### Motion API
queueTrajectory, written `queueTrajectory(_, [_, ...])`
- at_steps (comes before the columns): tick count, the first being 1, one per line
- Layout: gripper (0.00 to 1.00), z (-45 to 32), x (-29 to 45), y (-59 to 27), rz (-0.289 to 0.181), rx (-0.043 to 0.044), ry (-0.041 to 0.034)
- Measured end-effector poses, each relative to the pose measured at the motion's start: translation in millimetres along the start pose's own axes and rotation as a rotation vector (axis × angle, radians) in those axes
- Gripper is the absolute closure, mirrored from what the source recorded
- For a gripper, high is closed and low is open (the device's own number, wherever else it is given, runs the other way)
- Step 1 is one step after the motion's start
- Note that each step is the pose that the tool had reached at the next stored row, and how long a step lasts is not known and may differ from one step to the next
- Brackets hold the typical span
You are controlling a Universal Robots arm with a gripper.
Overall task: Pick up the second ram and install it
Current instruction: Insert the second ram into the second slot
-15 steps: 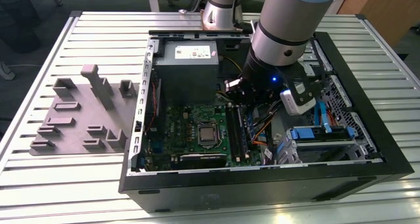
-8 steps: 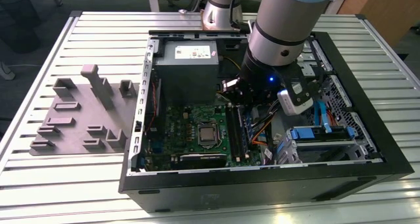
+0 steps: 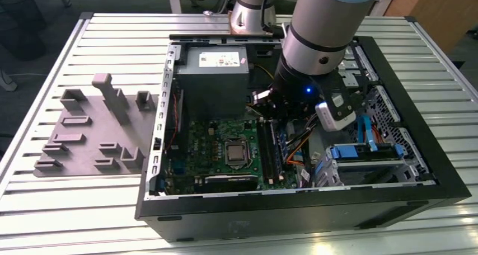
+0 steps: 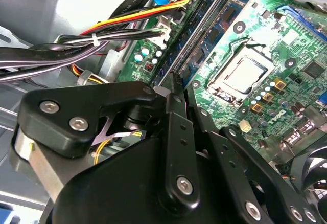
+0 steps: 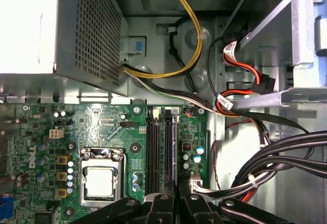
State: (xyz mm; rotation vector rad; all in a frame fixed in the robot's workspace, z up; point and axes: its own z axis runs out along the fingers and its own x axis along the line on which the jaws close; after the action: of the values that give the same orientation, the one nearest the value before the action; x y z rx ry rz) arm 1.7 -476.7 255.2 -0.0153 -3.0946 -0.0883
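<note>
Hovering over two black slots (image 5: 159,147), one gripper (image 5: 177,196) clamped on the second ram (image 5: 177,152).

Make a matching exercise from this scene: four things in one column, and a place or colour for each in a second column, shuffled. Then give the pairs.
Things:
1. grey plastic tray
2. gripper
3. processor socket
4. yellow cable

Places or colours:
A. on the green motherboard, beside the long black memory slots
B. on the slatted table, outside the computer case, at the exterior view's left
C. curving out from the metal power supply box
D. black, low inside the case over the memory slots

Pairs: 1-B, 2-D, 3-A, 4-C
</note>
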Motion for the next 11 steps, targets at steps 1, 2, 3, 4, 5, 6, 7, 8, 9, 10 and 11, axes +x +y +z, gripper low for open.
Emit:
queueTrajectory(1, [0.86,0.0,0.0,0.0,-0.001,0.0002,0.0001])
queueTrajectory(2, [0.86,0.1,0.0,0.0,-0.002,0.0002,0.0002])
queueTrajectory(3, [0.86,0.2,0.0,0.0,-0.002,0.0002,0.0001])
queueTrajectory(4, [0.86,0.4,0.0,-0.1,-0.002,0.0001,0.0002])
queueTrajectory(5, [0.86,0.7,0.0,0.0,-0.003,-0.0001,0.0002])
queueTrajectory(6, [0.86,1.2,0.0,-0.1,-0.003,-0.0002,0.0001])
queueTrajectory(7, [0.86,1.5,0.0,-0.1,-0.003,0.0001,0.0002])
queueTrajectory(8, [0.86,1.6,-0.1,-0.1,-0.003,0.0003,0.0003])
queueTrajectory(9, [0.86,1.9,-0.1,-0.1,-0.003,0.0003,0.0003])
queueTrajectory(10, [0.86,2.1,-0.1,-0.2,-0.003,0.0002,0.0003])
queueTrajectory(11, [0.86,2.2,0.2,-0.2,-0.003,0.0002,0.0002])
